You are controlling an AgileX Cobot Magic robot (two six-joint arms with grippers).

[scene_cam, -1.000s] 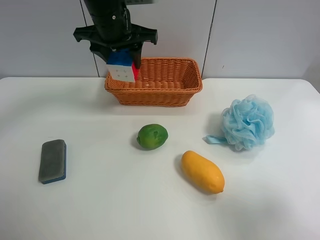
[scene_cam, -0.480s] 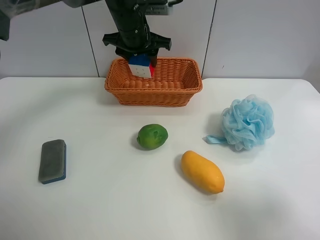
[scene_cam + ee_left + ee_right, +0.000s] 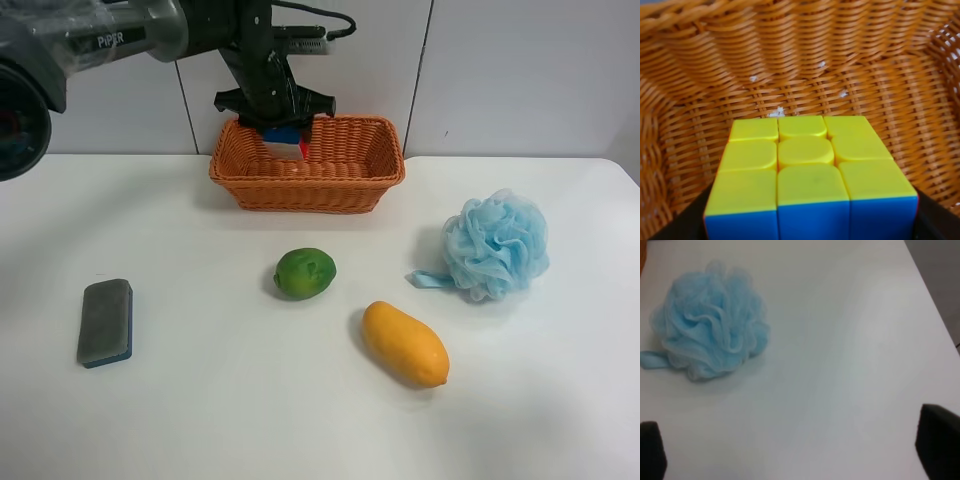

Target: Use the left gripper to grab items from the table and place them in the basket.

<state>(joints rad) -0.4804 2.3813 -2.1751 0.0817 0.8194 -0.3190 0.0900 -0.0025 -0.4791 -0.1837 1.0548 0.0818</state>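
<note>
While inside basket (image 3: pixel 340 190), cube (image 3: pixel 285 143) between fingers (image 3: pixel 941 228).

The white table (image 3: pixel 200 400) holds a wicker basket (image 3: pixel 300 188) by the wall, a grey-and-blue sponge (image 3: pixel 105 322), a round green fruit (image 3: pixel 305 272), an orange mango (image 3: pixel 404 343) near it, and a fluffy blue bath pouf (image 3: pixel 497 244).

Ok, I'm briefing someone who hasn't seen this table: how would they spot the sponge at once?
Start at the white table, with the wicker basket at its far edge. In the exterior high view, the sponge lies alone near the table's left side, well apart from the green fruit. It is the only flat rectangular item: grey on top, blue beneath.
</note>
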